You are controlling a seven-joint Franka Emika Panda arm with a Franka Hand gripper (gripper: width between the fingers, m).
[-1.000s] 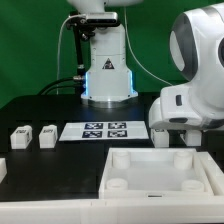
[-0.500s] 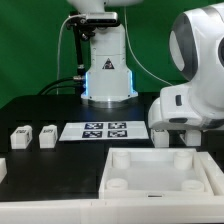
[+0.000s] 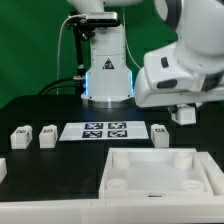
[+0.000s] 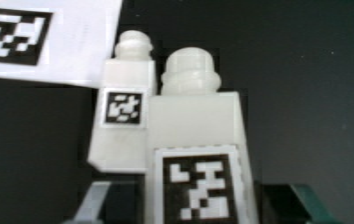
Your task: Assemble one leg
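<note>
Two legs show in my wrist view: the leg (image 4: 195,120) pinched in my gripper (image 4: 197,208), the second leg (image 4: 121,110) below, by the marker board (image 4: 32,40). Only the exterior view shows the third leg (image 3: 20,133), fourth leg (image 3: 46,133) and white tray part (image 3: 112,172).

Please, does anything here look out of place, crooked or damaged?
Nothing stands out. The leg sits centred in the gripper, though a grip cannot be confirmed. Three other legs rest on either side of the marker board, which lies flat. No damage shows.
</note>
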